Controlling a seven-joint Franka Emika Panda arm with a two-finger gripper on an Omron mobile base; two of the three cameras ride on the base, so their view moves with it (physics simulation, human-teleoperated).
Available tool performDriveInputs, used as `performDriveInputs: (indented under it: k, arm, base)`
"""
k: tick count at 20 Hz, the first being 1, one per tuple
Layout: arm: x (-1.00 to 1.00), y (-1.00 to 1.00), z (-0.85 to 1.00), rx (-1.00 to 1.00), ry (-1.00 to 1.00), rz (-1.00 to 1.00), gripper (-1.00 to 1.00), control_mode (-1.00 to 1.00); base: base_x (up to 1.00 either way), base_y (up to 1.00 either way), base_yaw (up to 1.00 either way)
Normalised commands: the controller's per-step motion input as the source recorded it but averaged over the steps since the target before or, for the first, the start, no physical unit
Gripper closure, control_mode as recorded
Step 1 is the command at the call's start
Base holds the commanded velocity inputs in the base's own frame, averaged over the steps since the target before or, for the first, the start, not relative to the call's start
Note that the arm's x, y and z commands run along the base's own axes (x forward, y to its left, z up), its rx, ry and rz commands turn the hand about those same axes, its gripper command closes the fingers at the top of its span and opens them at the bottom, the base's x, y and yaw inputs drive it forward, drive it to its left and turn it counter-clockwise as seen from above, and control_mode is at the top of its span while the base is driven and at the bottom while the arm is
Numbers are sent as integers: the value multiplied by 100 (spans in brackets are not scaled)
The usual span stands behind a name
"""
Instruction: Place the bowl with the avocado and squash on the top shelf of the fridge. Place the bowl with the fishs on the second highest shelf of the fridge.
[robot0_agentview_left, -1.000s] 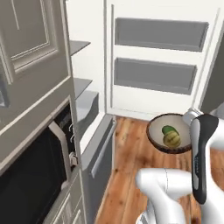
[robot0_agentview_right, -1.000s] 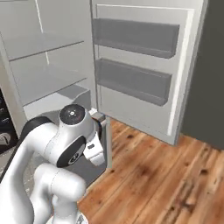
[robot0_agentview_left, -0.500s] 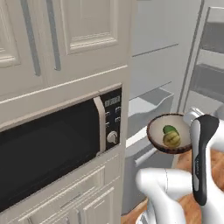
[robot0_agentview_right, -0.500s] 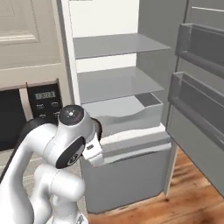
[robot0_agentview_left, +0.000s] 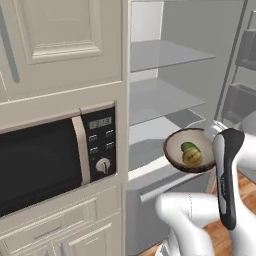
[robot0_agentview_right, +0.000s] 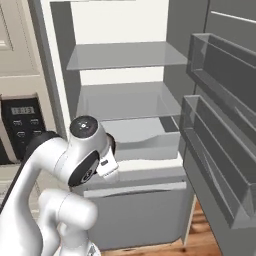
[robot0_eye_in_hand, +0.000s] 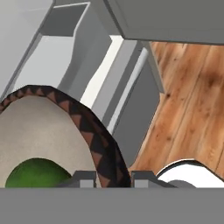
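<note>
The claw (robot0_eye_in_hand: 113, 177) is grasping the dark brown wooden-looking bowl (robot0_agentview_left: 190, 151) by its rim; the open white-grey fridge (robot0_agentview_right: 125, 100) is standing ahead (shelving pending, both bowls).

Cream panelled cabinets (robot0_agentview_left: 60, 45) surround a black-fronted microwave (robot0_agentview_left: 47, 167) above a wooden floor (robot0_eye_in_hand: 188, 105).

Arm (robot0_agentview_right: 55, 165): glossy white, rounded shell segments, smooth, no cables seen. Elbow joint capped by a dark grey disc with a small light centre; a dark band wraps behind it, and a dark oval inset sits on the side of the housing. Small white tag with tiny dark marks just under that inset. In the left base view, a long black strip runs down one white link (robot0_agentview_left: 227, 185).
</note>
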Motion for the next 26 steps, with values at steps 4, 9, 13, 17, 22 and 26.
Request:
performDriveInputs:
  k: [4,9,13,17,22,26]
  arm:
    - [0,0,0,0,0,0,100,100]
    - [0,0,0,0,0,0,100,100]
    - [-22,-51,34,11,-3,-3,100,-100]
    - [-14,-42,88,17,-11,-12,100,-100]
    - [0,-33,97,25,-2,-12,100,-100]
    - [6,-30,100,28,0,-17,100,-100]
  base:
    - [69,0,1]
    - [46,-10,1]
    - [-3,-16,0]
    - [0,0,0]
    - [0,0,0]
    - [0,0,0]
